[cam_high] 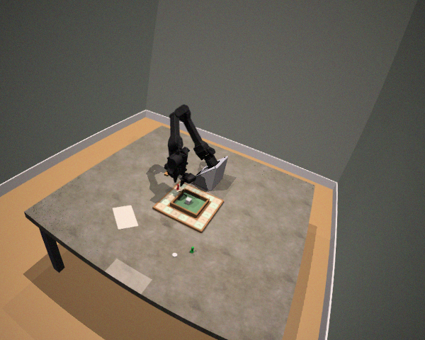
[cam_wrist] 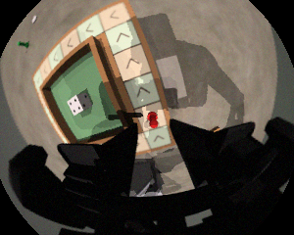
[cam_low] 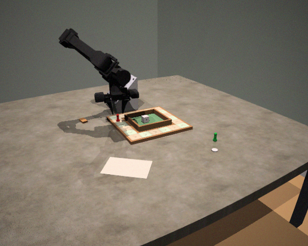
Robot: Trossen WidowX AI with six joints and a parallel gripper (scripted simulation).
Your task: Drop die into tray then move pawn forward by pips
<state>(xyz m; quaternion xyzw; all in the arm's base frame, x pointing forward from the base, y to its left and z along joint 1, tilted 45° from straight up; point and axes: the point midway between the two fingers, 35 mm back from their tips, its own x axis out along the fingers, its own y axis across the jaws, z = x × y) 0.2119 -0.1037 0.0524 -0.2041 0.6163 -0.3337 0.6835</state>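
Note:
The white die (cam_high: pixel 188 200) (cam_low: pixel 145 118) (cam_wrist: pixel 79 104) rests on the green felt inside the brown-walled dice tray (cam_high: pixel 189 213) (cam_low: pixel 149 125) (cam_wrist: pixel 103 67). The tray sits in the middle of the board (cam_high: pixel 202 227) (cam_low: pixel 159 133) (cam_wrist: pixel 123 39), ringed by arrow squares. The red pawn (cam_high: pixel 177 187) (cam_low: pixel 117 117) (cam_wrist: pixel 153 117) stands upright on a square at the board's corner nearest the arm. My gripper (cam_high: pixel 178 181) (cam_low: pixel 118 110) (cam_wrist: pixel 154 124) hangs just above the pawn, pointing down. Its fingers are partly open, one on each side of the pawn, and hold nothing.
A green pawn (cam_high: pixel 192 249) (cam_low: pixel 214 136) and a white disc (cam_high: pixel 174 254) (cam_low: pixel 214 149) lie on the table away from the board. A white sheet (cam_high: pixel 125 216) (cam_low: pixel 126 167) lies nearer the front. A small brown tile (cam_low: pixel 82 120) lies left of the board. The arm's grey base (cam_high: pixel 214 173) stands behind the board.

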